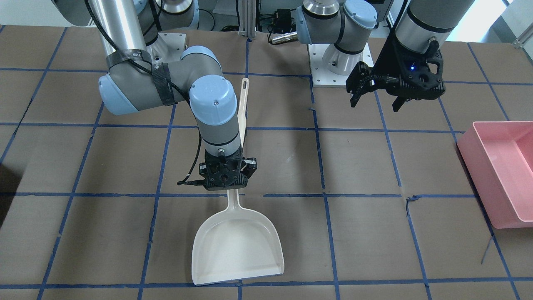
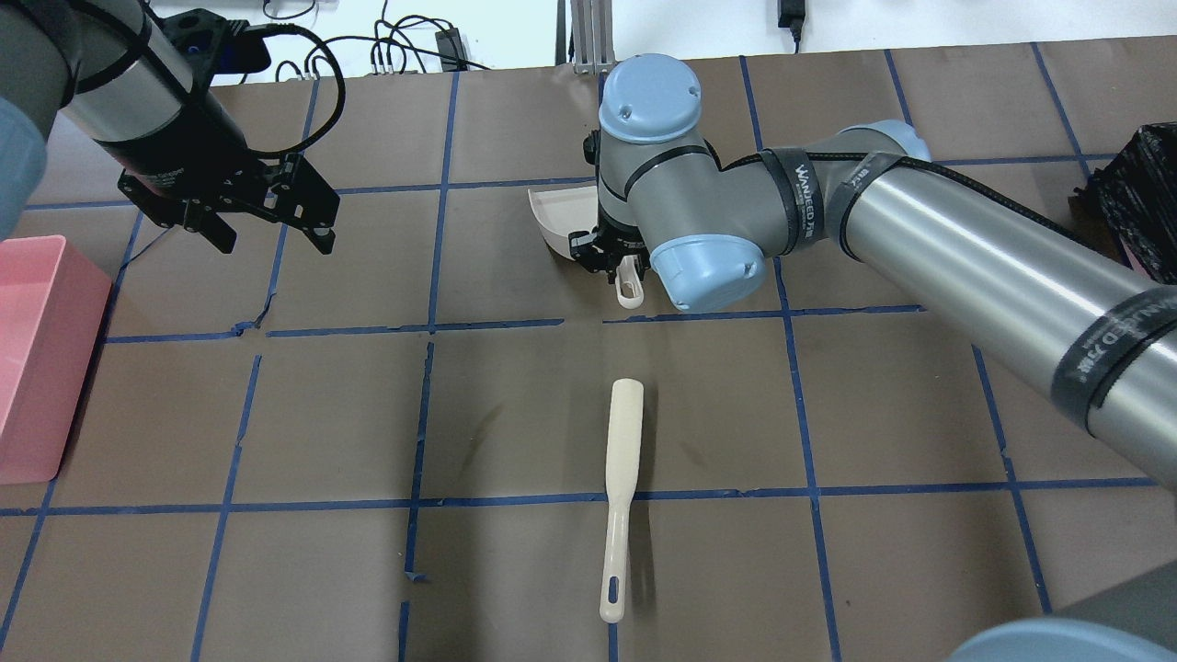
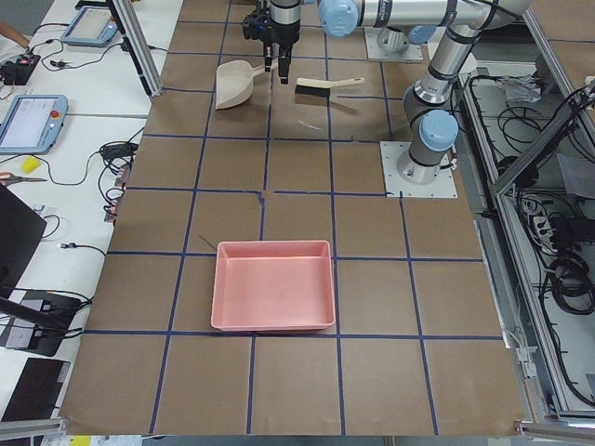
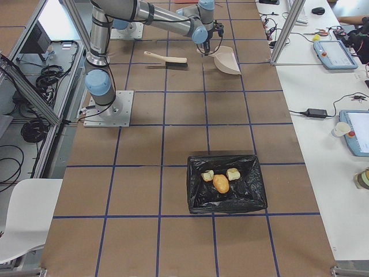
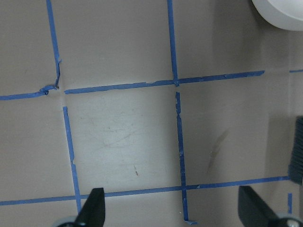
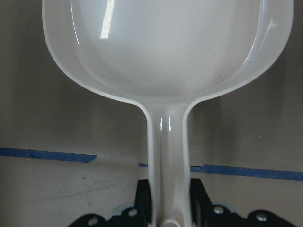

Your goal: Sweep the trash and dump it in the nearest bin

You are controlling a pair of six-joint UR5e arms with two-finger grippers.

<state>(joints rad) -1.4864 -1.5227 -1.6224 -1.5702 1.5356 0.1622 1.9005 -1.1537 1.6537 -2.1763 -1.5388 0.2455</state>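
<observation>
The trash lies in a black-lined bin: an orange-brown lump and two pale chunks. The white dustpan is held above the table, and it also shows in the right wrist view. My right gripper is shut on the dustpan's handle. The cream brush lies alone on the table behind the right arm. My left gripper is open and empty. It hangs above bare table, apart from the dustpan, with its fingertips spread wide.
A pink bin stands at the table's end on my left side. The black bin shows at the right edge of the overhead view. The brown tabletop carries a grid of blue tape.
</observation>
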